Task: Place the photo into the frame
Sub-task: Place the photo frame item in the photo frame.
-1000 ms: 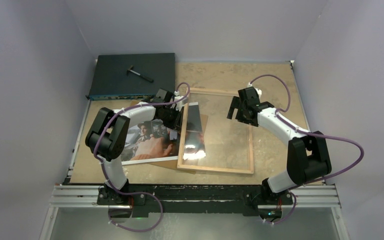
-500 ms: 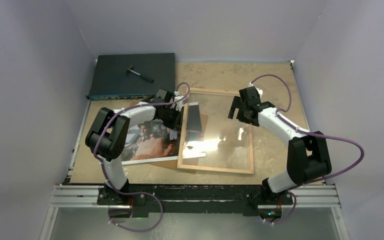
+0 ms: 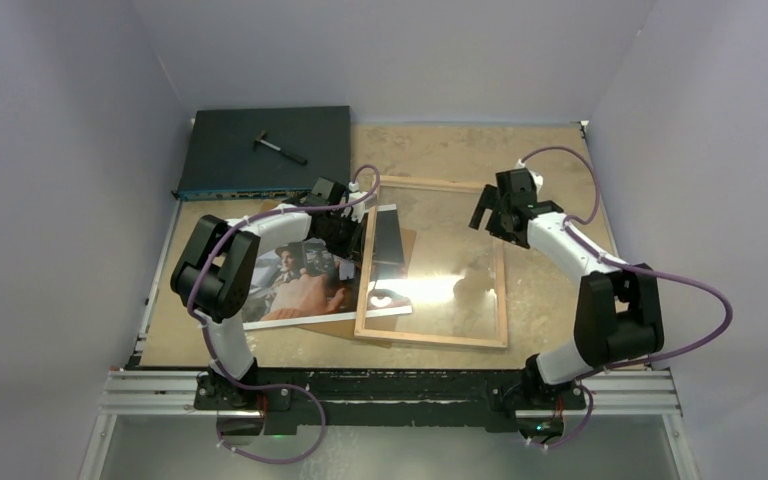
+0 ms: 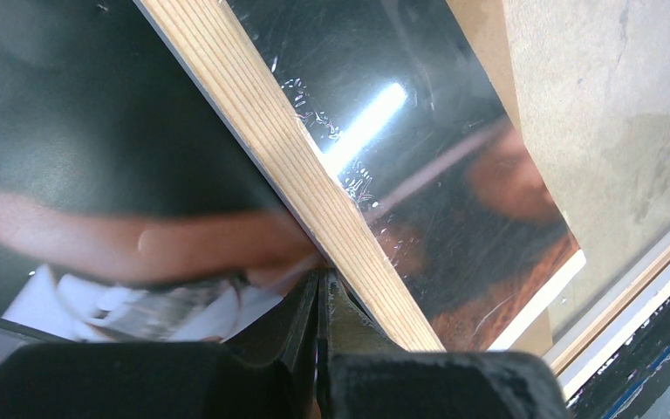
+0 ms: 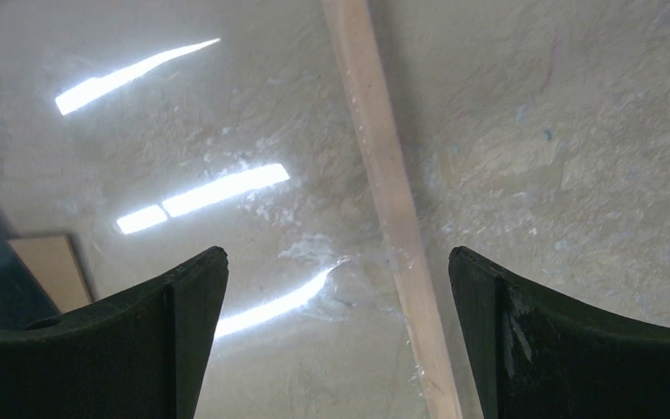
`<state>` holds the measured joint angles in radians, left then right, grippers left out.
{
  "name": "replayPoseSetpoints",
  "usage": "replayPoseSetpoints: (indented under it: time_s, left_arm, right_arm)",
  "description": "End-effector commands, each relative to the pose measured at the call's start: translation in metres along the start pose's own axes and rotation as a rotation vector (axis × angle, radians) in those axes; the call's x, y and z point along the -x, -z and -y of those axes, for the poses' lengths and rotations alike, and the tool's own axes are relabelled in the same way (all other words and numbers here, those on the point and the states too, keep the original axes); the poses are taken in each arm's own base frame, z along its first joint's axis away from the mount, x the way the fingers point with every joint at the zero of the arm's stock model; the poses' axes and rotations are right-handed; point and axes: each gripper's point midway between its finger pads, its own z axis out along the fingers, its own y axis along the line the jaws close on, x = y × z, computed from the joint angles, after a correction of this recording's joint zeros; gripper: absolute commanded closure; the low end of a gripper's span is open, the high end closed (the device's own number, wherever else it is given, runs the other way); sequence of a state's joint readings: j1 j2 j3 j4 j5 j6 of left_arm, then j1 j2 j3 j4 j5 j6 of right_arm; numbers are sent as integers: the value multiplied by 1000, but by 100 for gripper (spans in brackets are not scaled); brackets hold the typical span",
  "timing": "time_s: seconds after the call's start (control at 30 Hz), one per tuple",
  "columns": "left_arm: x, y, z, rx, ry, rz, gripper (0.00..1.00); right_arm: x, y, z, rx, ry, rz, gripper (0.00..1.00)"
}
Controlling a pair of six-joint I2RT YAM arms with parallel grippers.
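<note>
The photo (image 3: 300, 285) lies on the left of the table (image 3: 560, 160), its long axis running rightward under the frame's (image 3: 503, 290) left rail. The left fingers (image 4: 301, 327) are nearer, pressed shut at that rail. The right fingers (image 5: 183, 297) are spread wide over the frame's right rail.

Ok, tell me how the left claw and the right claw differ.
The left claw is shut; the right claw is wide open. The left claw sits low at the frame's left rail, over the photo; the right claw hangs above the frame's right rail. Both are black and point down.
</note>
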<state>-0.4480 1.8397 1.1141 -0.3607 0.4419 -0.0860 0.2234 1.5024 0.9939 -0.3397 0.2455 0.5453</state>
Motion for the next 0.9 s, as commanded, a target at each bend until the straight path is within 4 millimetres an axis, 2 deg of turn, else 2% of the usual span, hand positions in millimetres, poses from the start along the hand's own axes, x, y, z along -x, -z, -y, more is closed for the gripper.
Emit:
replayPoseSetpoints:
  time_s: [0.0, 0.17, 0.27, 0.33, 0.43, 0.5, 0.87]
  left_arm:
    - [7, 8, 12, -35, -27, 30, 100]
    - [7, 8, 10, -31, -26, 31, 100]
    - [6, 6, 9, -30, -24, 25, 100]
    - [6, 6, 8, -27, -24, 26, 100]
    - [6, 5, 8, -28, -24, 24, 100]
    - [7, 5, 8, -29, -23, 24, 100]
    - [10, 6, 8, -27, -29, 28, 100]
  right_arm:
    - [29, -5, 6, 17, -47, 68, 1]
    - [19, -20, -1, 47, -60, 32, 1]
    - [14, -22, -4, 76, -65, 31, 1]
    - [8, -22, -7, 103, -67, 18, 10]
    - [-1, -27, -6, 102, -67, -10, 32]
    - [-7, -31, -4, 94, -66, -27, 37]
    - [-33, -45, 7, 59, -65, -87, 38]
